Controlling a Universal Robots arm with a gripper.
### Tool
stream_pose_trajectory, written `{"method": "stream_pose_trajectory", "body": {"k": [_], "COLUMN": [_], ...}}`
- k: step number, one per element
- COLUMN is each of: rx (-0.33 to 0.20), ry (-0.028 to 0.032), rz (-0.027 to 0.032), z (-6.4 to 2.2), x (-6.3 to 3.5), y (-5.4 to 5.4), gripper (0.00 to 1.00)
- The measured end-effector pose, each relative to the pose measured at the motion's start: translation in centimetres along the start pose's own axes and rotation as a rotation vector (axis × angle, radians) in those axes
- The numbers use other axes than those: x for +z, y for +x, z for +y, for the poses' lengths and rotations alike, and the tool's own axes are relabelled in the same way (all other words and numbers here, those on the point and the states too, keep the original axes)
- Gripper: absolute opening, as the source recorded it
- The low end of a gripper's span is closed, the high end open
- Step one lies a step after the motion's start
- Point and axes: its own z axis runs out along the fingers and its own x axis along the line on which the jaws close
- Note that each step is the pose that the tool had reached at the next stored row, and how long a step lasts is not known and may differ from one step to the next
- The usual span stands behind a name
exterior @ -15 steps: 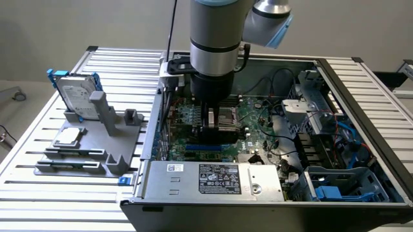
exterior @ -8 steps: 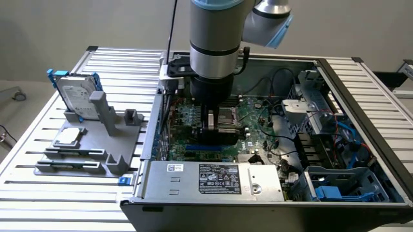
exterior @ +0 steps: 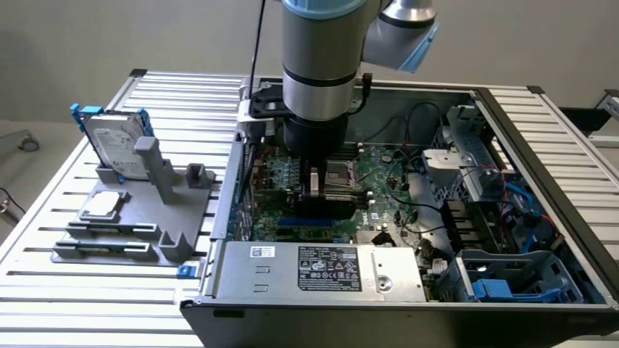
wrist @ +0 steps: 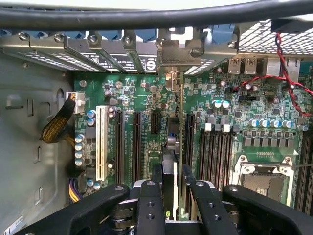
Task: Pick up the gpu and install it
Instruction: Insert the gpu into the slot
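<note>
**Item: the gpu** (wrist: 171, 142). Seen edge-on in the wrist view as a thin card standing upright over the dark expansion slots (wrist: 137, 142) of the motherboard (wrist: 142, 93). Its faces are not visible, and whether its lower edge has reached a slot cannot be told.

**Holder: gripper** (wrist: 172, 171). The black fingers (wrist: 149, 205) flank the card on both sides and appear clenched on it. The contact faces are partly hidden.

**Arm** (exterior: 324, 65). Vertical, wrist pointing straight down into the open computer case (exterior: 541, 145). Its body blocks the card in the exterior view.

**Surroundings** (clock directions on the exterior view, from the gripper):
- power supply (exterior: 320, 268), 6 o'clock, near
- blue drive cage parts (exterior: 493, 286), 4 o'clock
- hard drive (exterior: 114, 145) with blue rails, 9 o'clock, upright on the grey holder (exterior: 116, 246), outside the case
- processor chip (exterior: 104, 205), 9 o'clock, flat on that holder
- slatted table (exterior: 58, 297), beneath everything

**Also in the wrist view:** empty processor socket (wrist: 261, 181), white slot (wrist: 101, 142), red wires (wrist: 288, 73), and a black cable (wrist: 146, 17) crossing the frame.
</note>
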Motion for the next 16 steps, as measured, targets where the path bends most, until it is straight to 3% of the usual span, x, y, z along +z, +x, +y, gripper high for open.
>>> {"method": "stream_pose_trajectory", "body": {"k": [16], "rx": [0.000], "ry": [-0.0020], "rz": [-0.0001], "z": [0.03], "x": [0.32], "y": [0.03], "gripper": [0.27]}}
